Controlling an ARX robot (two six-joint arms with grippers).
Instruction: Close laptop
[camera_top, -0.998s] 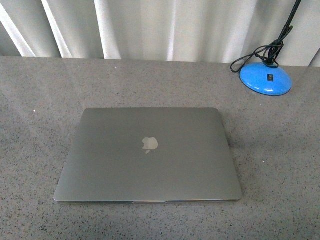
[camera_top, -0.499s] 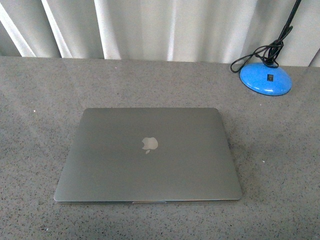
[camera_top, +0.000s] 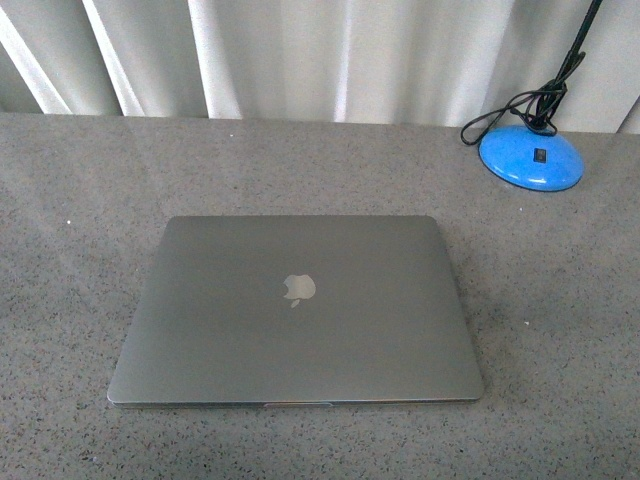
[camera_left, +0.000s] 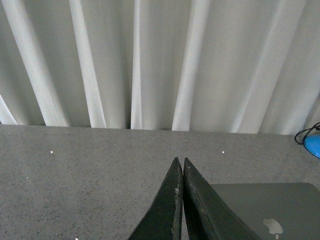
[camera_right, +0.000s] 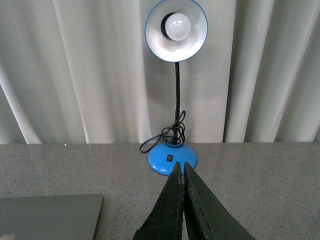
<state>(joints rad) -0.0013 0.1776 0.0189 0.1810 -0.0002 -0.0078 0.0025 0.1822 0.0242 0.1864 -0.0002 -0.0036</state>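
The space-grey laptop (camera_top: 297, 310) lies flat on the grey speckled table (camera_top: 80, 200), lid fully down, pale apple logo facing up. Neither arm shows in the front view. In the left wrist view my left gripper (camera_left: 180, 161) is shut and empty, raised above the table; a corner of the laptop (camera_left: 265, 207) with its logo lies beside it. In the right wrist view my right gripper (camera_right: 181, 165) is shut and empty, pointing toward the lamp; a corner of the laptop (camera_right: 47, 216) shows off to one side.
A blue desk lamp base (camera_top: 531, 157) with a coiled black cord stands at the back right; its white-lined shade and bulb (camera_right: 176, 26) show in the right wrist view. White curtains (camera_top: 320, 55) hang behind the table's far edge.
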